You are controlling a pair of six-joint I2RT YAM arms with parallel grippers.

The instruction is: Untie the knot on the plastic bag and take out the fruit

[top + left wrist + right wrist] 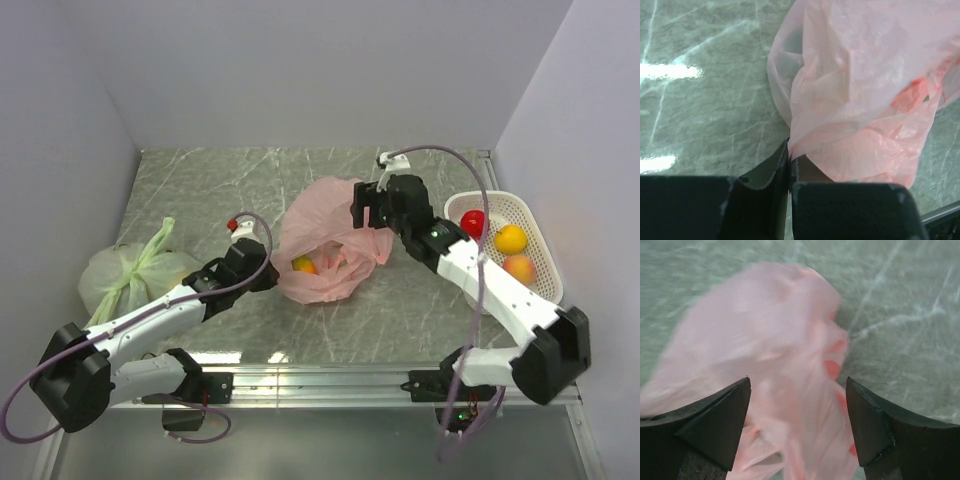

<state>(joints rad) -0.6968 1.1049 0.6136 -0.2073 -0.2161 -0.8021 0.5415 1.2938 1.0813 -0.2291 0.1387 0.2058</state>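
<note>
The pink plastic bag (325,235) lies crumpled mid-table, and an orange fruit (303,264) shows through its slack near side. No tied knot can be made out on it in any view. My left gripper (268,272) sits low at the bag's left edge, jaws shut on a fold of the pink film (796,142). My right gripper (368,205) hangs over the bag's upper right with its jaws wide open. In the right wrist view the blurred bag (790,340) fills the space below the open gripper (797,382), and neither fingertip touches it.
A white basket (541,246) at the right holds a red fruit (472,222), an orange one (510,238) and a peach-coloured one (519,268). A tied pale green bag (125,270) sits at the left beside my left arm. Walls close in on three sides.
</note>
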